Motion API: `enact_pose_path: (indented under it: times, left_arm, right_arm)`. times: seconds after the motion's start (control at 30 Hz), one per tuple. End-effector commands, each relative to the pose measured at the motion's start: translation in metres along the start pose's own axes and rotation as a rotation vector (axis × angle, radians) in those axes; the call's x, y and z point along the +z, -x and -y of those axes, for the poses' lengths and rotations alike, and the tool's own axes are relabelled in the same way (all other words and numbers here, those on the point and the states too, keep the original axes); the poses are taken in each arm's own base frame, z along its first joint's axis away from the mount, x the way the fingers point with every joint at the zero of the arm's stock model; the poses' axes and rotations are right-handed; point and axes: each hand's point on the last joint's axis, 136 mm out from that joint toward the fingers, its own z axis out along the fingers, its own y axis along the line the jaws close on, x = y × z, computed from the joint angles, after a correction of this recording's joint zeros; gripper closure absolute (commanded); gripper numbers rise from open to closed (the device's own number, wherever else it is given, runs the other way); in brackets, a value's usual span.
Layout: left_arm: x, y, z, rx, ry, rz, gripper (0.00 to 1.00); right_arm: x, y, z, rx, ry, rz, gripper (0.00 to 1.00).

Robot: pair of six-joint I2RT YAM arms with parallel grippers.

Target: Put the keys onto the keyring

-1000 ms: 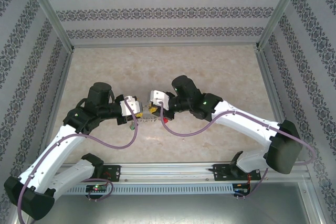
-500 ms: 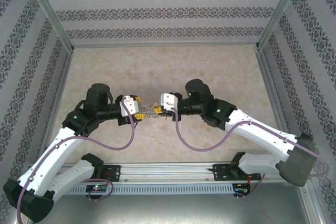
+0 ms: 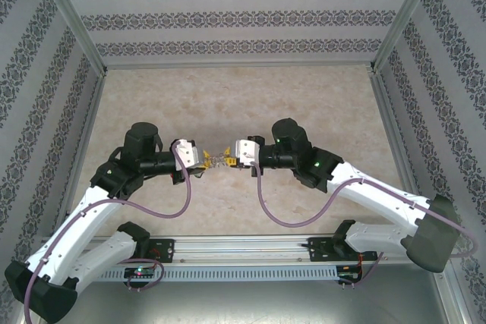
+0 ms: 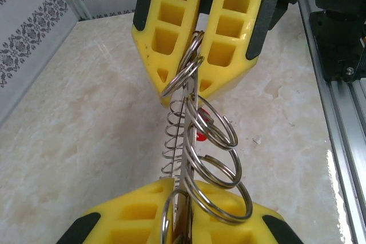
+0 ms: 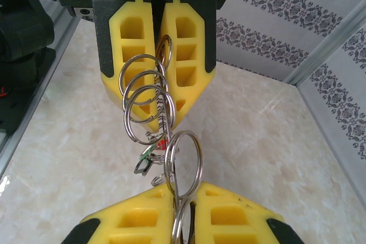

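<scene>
Left wrist: yellow pocketed fingers point(image 4: 131, 210) pinch silvery looped keyring point(image 4: 189, 135); marble table point(image 4: 86, 135).

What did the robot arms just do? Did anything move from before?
The right hand slid to the right, away from the left hand, and the keyring now stretches between them. The left hand was spread open half a second ago and has now closed on the keyring's other end. The right hand stayed shut on the keyring the whole time.
</scene>
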Motion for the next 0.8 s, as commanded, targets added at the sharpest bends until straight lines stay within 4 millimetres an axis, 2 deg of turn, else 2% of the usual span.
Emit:
enact_pose_path:
  times: [0.0,0.07,0.13,0.2,0.4,0.77]
  left_arm:
    - [-0.006,0.018,-0.013,0.085,0.085,0.052,1.0]
    - [-0.007,0.018,-0.015,0.098,0.098,0.042,1.0]
    - [-0.009,0.018,-0.017,0.111,0.115,0.035,1.0]
    - [-0.011,0.017,-0.02,0.132,0.138,0.028,1.0]
    - [-0.015,0.006,-0.024,0.207,0.183,-0.035,1.0]
    - [-0.016,0.003,-0.024,0.274,0.186,-0.064,1.0]
  right_arm:
    - [-0.007,0.016,0.005,-0.022,-0.029,0.056,0.91]
    - [-0.008,0.015,0.005,-0.028,-0.032,0.05,0.88]
    - [-0.009,0.014,0.005,-0.038,-0.037,0.04,0.79]
    - [-0.011,0.014,0.005,-0.047,-0.041,0.037,0.76]
    - [-0.017,0.019,0.003,-0.094,-0.039,0.025,0.61]
    - [-0.015,0.033,0.008,-0.186,-0.094,0.018,0.58]
